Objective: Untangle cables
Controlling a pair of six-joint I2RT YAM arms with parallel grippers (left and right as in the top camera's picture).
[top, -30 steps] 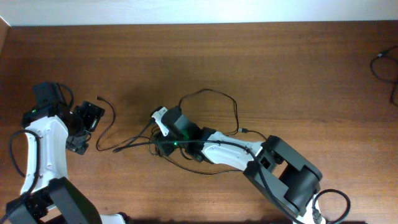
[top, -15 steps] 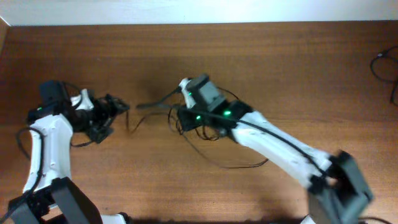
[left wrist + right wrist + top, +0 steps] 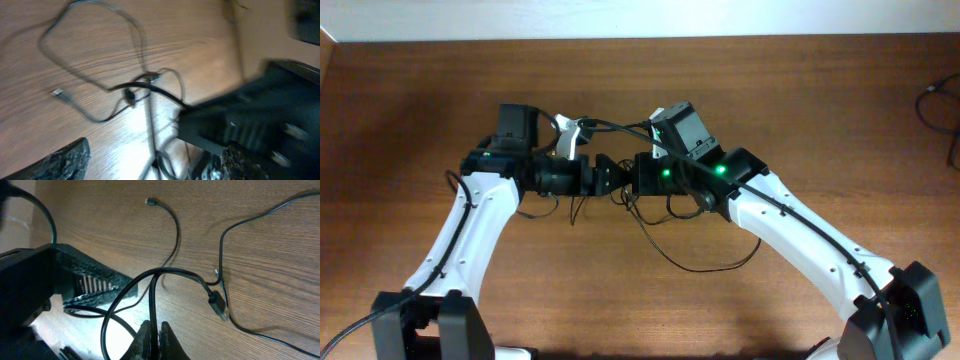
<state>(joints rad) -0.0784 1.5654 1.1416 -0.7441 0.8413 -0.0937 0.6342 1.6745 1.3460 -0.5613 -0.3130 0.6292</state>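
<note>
Thin, light and limp, the cables (image 3: 170, 270) lie tangled on the table (image 3: 820, 90) beneath the right hand (image 3: 152, 331), which is clamped on one strand; the left hand (image 3: 155, 160), just opposite, has fingers (image 3: 65, 161) apart. Probably best gripped near a plug (image 3: 218, 305), where they slip less

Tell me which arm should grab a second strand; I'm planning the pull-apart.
Left. The left hand is open with the tangle right before it, so probably free to take a strand. The right hand is shut on a cable and should only hold.
</note>
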